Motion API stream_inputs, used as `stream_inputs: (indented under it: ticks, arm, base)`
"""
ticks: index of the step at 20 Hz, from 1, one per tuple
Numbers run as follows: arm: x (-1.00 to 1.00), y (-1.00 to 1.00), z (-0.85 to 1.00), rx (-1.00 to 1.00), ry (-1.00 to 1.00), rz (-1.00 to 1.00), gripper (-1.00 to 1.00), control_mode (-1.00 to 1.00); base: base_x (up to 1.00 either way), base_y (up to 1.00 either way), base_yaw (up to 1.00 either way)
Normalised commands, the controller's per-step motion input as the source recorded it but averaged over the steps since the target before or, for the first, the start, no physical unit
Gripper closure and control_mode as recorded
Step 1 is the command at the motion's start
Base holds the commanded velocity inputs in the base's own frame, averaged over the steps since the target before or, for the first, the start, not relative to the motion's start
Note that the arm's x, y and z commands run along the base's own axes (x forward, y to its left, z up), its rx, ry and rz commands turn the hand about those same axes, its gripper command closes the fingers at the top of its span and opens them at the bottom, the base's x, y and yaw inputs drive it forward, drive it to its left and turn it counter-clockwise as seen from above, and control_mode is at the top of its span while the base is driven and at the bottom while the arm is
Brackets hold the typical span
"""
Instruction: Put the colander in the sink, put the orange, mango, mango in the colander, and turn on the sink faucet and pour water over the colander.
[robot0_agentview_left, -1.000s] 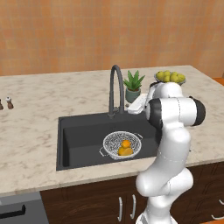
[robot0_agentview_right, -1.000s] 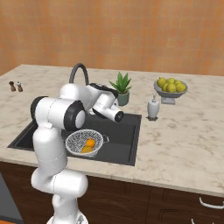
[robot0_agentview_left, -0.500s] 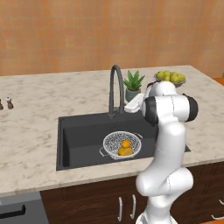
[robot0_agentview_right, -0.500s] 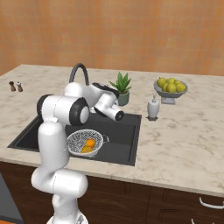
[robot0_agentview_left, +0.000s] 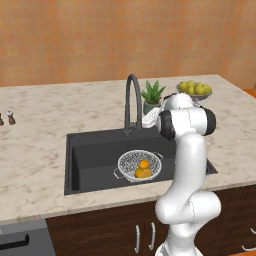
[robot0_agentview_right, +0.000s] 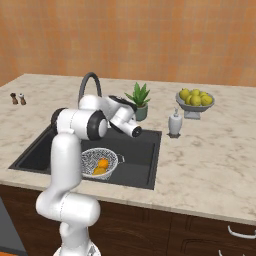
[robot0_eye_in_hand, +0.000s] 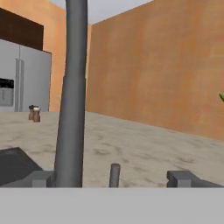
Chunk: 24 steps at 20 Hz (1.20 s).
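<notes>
even, bright, flat rendered light with no glare. the sink (robot0_agentview_left: 95, 155) basin reads dark, with faint soft shadows under the colander (robot0_agentview_left: 140, 164). the hand view is coarse and softly blurred; base views stay sharper, without edge distortion.

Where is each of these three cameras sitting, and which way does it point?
Left base view: behind the arm's left, facing the sink; arm at lower right.
Right base view: behind its right, same sink; arm at lower left.
Hand view: on the hand, facing the faucet; open pincer at bottom.
Base views share the colander.
</notes>
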Motion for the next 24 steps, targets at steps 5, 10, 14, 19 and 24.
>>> stream_inputs:
  ticks: [5,10,14,19,24]
  arm:
    - [0.47,0.0,-0.24,0.0,0.0,0.0,-1.0,-1.0]
    - [0.43,0.01,-0.16,0.0,0.0,0.0,-1.0,-1.0]
    - [0.38,0.1,-0.07,0.0,0.0,0.0,-1.0,-1.0]
    - [0.27,0.14,-0.06,0.0,0.0,0.0,-1.0,-1.0]
    - [0.07,0.24,0.0,0.0,0.0,0.0,-1.0,-1.0]
  base:
    - [0.0,0.0,0.0]
    - [0.0,0.0,0.0]
    - [0.0,0.0,0.0]
    - [0.0,0.0,0.0]
    - [0.0,0.0,0.0]
